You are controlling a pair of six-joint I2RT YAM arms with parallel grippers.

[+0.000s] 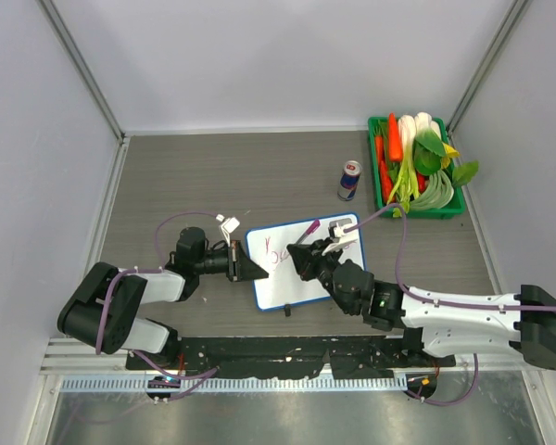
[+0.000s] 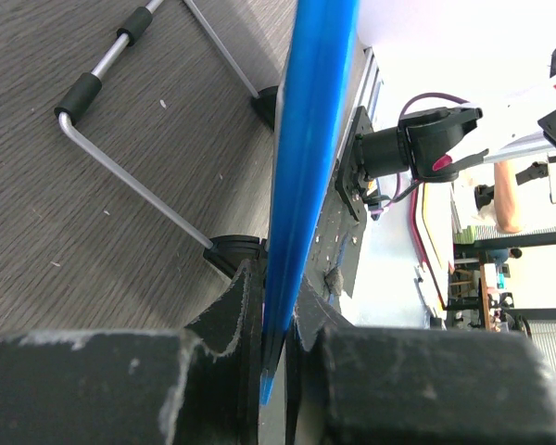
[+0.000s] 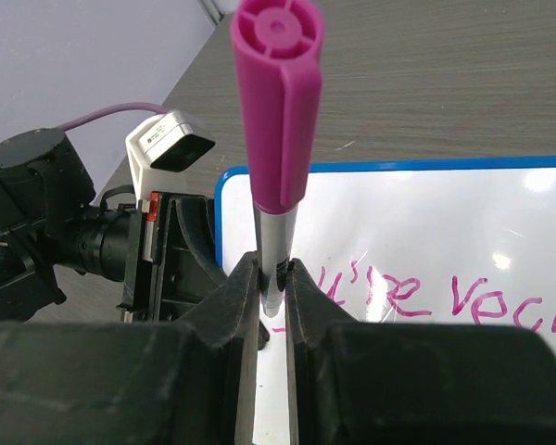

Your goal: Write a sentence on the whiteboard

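The whiteboard, white with a blue rim, lies near the table's front middle. My left gripper is shut on its left edge. In the left wrist view the blue rim runs straight down between the jaws of the left gripper. My right gripper stands over the board's left part, shut on a marker. That marker has a magenta cap on top, and its grey barrel is pinched by the right gripper. The sentence shows as pink letters on the whiteboard; its later part is hidden behind the right gripper in the top view.
A green basket of vegetables sits at the back right, with a drink can just left of it. A wire stand with black foam grips hangs off the board's underside. Grey walls enclose the table on three sides.
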